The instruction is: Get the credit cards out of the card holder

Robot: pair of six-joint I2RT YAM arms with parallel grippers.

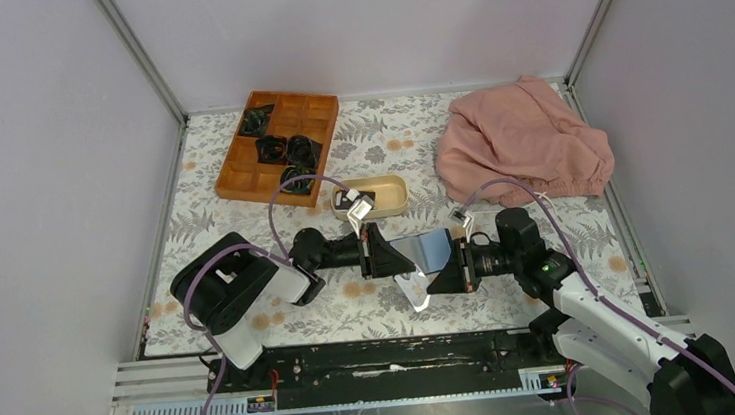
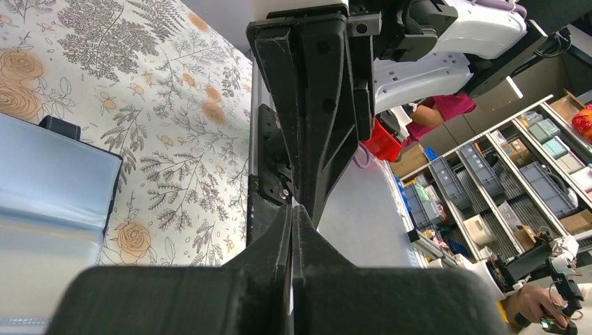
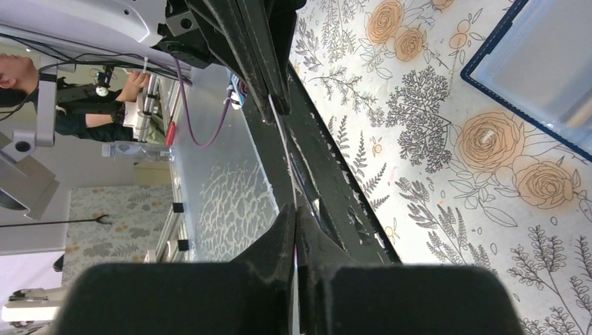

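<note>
Left gripper point(image 1: 401, 265) and right gripper point(image 1: 436, 280) are both pressed tight on the same pale grey-white thin credit card point(image 1: 414, 294), held edge-on just on the near side of the open navy-blue folding card holder point(image 1: 429, 249). The holder lies flat on the floral cloth point(image 1: 512, 295). Risk: tug-of-war. If neither lets go, the card bends or pops free. If both do, it drops beside the holder.

Both arms reach inward, left end effector point(image 1: 409, 267) and right end effector point(image 1: 431, 283) pinched closed, tips nearly meeting.
</note>
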